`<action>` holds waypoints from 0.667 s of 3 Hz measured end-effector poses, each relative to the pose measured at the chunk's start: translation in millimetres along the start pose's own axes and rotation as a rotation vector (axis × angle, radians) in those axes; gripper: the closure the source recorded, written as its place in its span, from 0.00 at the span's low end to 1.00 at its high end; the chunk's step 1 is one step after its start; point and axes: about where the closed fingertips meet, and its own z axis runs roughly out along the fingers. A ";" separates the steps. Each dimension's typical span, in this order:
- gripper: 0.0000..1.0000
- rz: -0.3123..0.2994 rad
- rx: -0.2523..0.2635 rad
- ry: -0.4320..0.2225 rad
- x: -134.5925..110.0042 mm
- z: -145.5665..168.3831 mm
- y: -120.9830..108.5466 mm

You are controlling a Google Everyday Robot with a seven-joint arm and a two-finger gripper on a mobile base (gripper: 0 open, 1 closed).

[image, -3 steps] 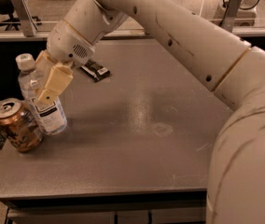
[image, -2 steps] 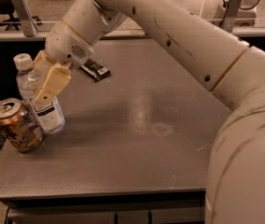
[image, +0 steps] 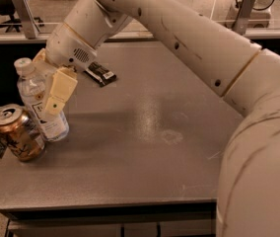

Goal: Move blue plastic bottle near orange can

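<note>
The blue plastic bottle [image: 33,92], clear with a white cap and a white label, stands tilted at the table's left edge, its base on the table top. The orange can [image: 17,133] stands just left of and in front of it, touching or nearly touching the bottle's lower part. My gripper [image: 45,90] is at the bottle's middle. One cream finger [image: 58,92] lies across the bottle's front and the other is behind it, and the gripper is open.
A flat black wrapper [image: 100,74] lies on the grey table [image: 145,152] behind the gripper. The table's left edge runs just beside the can. My large white arm [image: 204,48] crosses the right side of the view.
The gripper and the bottle have hardly shifted. The can and the wrapper have not moved.
</note>
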 end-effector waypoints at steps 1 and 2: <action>0.00 0.000 0.000 0.000 0.0 0.1 0.0; 0.00 0.023 -0.001 -0.014 6.6 -4.0 8.0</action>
